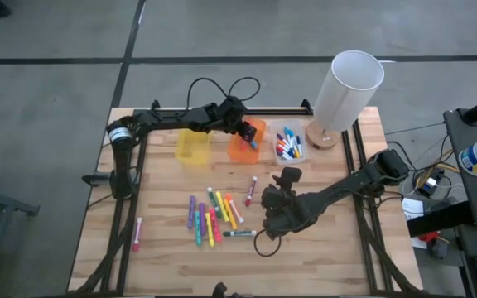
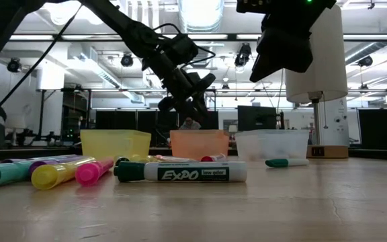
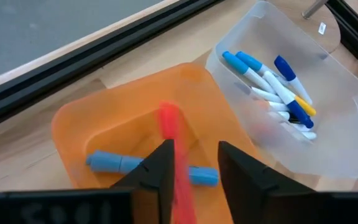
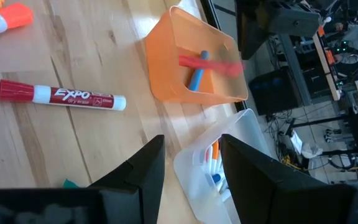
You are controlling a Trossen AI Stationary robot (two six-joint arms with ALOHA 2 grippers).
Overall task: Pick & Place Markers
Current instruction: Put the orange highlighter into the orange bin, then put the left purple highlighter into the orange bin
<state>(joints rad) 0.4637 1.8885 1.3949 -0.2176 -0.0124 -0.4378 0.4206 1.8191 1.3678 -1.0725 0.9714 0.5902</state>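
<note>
Left gripper (image 3: 194, 171) hangs over the orange bin (image 1: 246, 139) at twelve o'clock, fingers parted, a red marker (image 3: 174, 155) dropping between them. Right gripper (image 1: 281, 184), parted and empty, hovers at four o'clock beside the scattered markers (image 1: 212, 217).

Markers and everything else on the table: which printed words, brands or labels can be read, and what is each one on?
"EXPO low odor": on the green-capped marker lying nearest the low camera.
"EXPO dry erase": on the red-capped marker in the right wrist view; the smaller print after it is too small to read.
Sticker on the clear bin's rim: too small to read.
Print on the other markers: too small or blurred to read.
</note>
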